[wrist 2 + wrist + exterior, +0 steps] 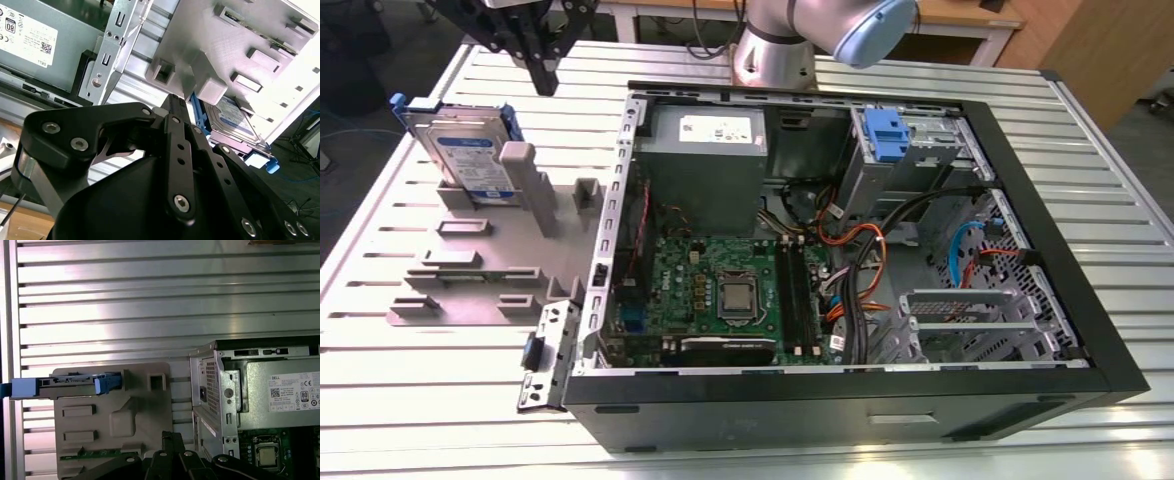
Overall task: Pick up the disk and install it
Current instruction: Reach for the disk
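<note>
Exterior view's left side held the one disk [458,150], standing on edge in a grey holder [494,255] on the bench [400,400]. The single hand [547,85] hung above and just beside it, fingers pressed together, gripping nothing. A clean pick probably called for spreading them, centring over the disk's top edge and lifting straight up, clear of the holder's post. Rightward lay one open computer case [854,410].

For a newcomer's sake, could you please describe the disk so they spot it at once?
At the exterior view's left of the open black computer case lies a grey plastic fixture plate. On its far end stands the flat silver disk, alone in its blue rails and blue-and-white label.
</note>
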### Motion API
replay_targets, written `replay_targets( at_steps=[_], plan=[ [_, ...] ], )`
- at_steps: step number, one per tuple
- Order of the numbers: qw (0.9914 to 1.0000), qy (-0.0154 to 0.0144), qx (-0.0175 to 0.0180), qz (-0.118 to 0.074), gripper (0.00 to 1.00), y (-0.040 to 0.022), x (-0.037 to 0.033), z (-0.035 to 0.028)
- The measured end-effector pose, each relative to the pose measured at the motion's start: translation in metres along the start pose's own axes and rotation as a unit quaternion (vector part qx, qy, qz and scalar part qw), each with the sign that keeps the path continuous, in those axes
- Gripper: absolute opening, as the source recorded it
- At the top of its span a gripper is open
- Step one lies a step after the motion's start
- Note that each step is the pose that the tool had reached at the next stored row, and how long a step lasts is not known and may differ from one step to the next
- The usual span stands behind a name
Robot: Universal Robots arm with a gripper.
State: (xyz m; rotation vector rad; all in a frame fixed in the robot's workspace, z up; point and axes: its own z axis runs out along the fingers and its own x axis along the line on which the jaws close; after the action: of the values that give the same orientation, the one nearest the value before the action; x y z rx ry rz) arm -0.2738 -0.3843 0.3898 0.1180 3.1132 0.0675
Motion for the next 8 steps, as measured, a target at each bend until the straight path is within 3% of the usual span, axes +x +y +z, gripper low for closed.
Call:
replay_targets(
  at_steps=[8],
  plan=[
    [1.00000,0.0000,0.0000,0.000,0.11,0.0000,0.0038,0.0003]
  ],
)
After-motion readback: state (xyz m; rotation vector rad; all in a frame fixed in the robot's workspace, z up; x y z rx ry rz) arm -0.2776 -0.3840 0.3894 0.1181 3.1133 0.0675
